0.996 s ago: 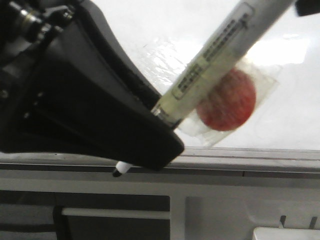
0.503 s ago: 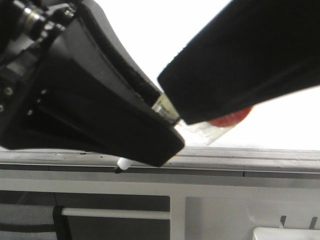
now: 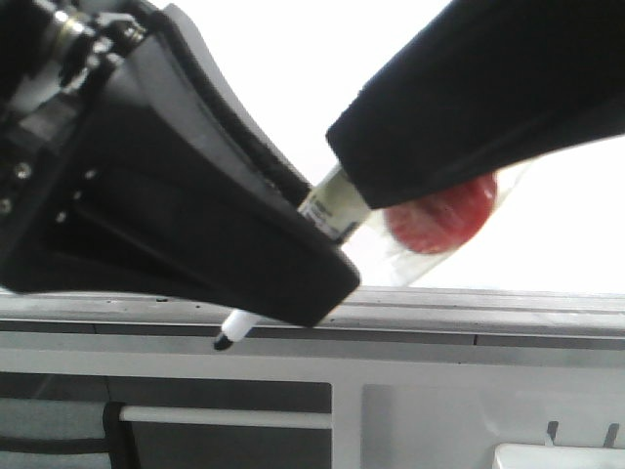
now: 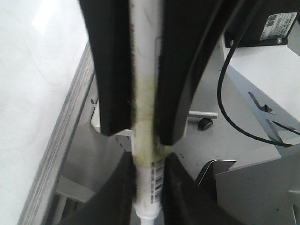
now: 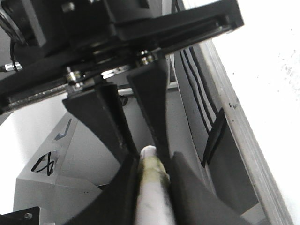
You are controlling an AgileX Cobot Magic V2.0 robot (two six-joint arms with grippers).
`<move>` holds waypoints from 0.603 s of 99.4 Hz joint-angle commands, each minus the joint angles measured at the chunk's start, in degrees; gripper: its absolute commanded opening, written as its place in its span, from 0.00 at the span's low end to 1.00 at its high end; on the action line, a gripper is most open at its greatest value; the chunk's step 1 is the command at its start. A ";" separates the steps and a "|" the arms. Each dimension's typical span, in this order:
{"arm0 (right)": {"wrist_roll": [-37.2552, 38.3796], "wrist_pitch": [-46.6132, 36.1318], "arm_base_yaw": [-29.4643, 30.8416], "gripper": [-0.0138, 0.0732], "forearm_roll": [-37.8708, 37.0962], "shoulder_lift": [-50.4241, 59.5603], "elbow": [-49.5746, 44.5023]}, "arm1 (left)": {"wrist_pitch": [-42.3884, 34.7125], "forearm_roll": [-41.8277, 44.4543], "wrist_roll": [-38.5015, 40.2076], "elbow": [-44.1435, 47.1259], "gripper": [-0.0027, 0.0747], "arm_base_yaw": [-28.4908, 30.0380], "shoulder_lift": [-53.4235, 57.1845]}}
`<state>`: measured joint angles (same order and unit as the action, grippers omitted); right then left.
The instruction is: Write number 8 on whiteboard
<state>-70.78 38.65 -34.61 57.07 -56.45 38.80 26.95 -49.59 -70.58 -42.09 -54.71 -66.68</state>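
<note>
The whiteboard (image 3: pixel 293 59) shows no number 8 in any view, so the writing looks not yet begun. A marker (image 3: pixel 332 207) hangs near the board's grey ledge (image 3: pixel 469 313), tip (image 3: pixel 227 340) bare. The left gripper (image 3: pixel 293 274) has its fingers closed on the barrel near the tip; the right gripper (image 3: pixel 371 186) clamps the other end, apparently a handover.

Left tool (image 3: pixel 293 244) and right tool (image 3: pixel 342 181) both clamped on one marker (image 3: pixel 332 208), fingers nearly meeting
</note>
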 commanded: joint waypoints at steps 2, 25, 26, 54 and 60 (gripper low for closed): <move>1.23 -0.32 -0.20 0.09 5.70 0.58 1.79 | -3.13 -0.74 -2.28 -1.87 0.01 -0.35 1.30; 1.23 -5.06 -0.20 0.09 4.76 1.77 1.79 | -7.45 -4.46 -1.23 -1.87 0.31 -0.35 2.05; 1.23 -5.27 -0.20 0.09 4.61 1.90 1.79 | -7.56 -4.88 -1.05 -1.87 0.35 -0.35 2.22; 1.23 -13.57 -0.20 0.09 -1.34 12.49 -3.61 | -9.72 -6.44 6.94 -0.26 0.66 3.33 15.28; 1.23 -16.04 -0.20 0.09 -2.60 16.46 -5.96 | -10.10 -6.44 8.58 1.27 0.62 5.17 20.32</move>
<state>-69.50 27.54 -34.61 54.54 -44.76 33.82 19.48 -54.12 -64.80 -40.78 -51.54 -52.88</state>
